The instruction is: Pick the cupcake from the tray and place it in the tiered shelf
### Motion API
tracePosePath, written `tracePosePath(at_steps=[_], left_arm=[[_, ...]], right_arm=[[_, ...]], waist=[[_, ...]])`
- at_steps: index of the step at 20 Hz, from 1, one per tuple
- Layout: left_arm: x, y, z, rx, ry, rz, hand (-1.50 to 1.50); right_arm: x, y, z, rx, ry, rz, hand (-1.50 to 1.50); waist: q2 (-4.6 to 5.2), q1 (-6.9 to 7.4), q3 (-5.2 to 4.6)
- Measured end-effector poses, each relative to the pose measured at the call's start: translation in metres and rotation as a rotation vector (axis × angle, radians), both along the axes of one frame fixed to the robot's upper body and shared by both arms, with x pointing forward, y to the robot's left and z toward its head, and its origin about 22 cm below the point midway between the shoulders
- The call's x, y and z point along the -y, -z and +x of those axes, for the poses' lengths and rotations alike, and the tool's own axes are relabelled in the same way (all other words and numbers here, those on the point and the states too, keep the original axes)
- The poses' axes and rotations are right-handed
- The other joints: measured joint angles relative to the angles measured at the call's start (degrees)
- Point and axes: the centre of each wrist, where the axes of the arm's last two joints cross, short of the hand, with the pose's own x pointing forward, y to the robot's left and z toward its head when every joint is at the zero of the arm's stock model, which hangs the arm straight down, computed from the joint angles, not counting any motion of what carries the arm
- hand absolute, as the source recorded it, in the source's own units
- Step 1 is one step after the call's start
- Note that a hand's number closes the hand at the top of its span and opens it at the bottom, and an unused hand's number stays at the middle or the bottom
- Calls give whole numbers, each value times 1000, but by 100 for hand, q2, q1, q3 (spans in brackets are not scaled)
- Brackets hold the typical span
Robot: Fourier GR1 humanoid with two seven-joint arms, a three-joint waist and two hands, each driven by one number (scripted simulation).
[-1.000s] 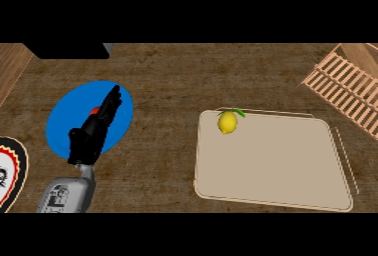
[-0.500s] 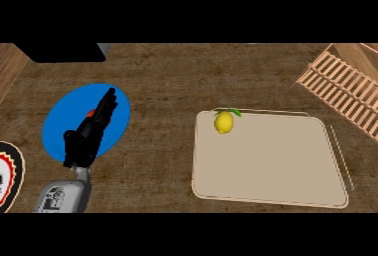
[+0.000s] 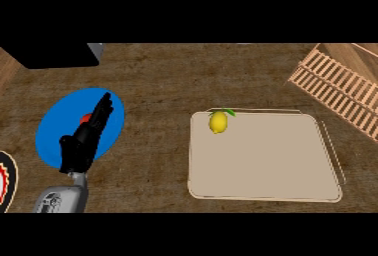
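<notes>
My left hand (image 3: 80,142) lies over a blue plate (image 3: 53,135) at the left, fingers straight and pointing away from me, so it is open. A small red thing (image 3: 84,118) shows beside the fingers on the plate, mostly hidden by the hand. The tan tray (image 3: 266,165) sits right of centre with only a yellow lemon (image 3: 218,121) at its far left corner. I see no cupcake in view. The wooden slatted shelf (image 3: 336,90) stands at the far right. My right hand does not show.
A dark box (image 3: 52,54) sits at the far left corner of the wooden counter. A round black, red and white object (image 3: 4,180) pokes in at the left edge. Bare counter lies between the plate and the tray.
The whole scene has slid slightly left in the picture, showing more of the shelf. The left hand stays over the blue plate, fingers still straight.
</notes>
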Motion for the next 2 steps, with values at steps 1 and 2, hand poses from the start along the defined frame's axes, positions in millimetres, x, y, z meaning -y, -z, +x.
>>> tracePosePath(at_steps=[1, 2], left_arm=[[0, -1, -2, 1, 1, 0, 0], [-1, -1, -3, 0, 1, 1, 0]], right_arm=[[-4, 4, -12, 5, -8, 9, -150], [-8, 6, -24, -1, -11, 12, -150]], waist=[[-6, -3, 3], [-8, -10, 3]])
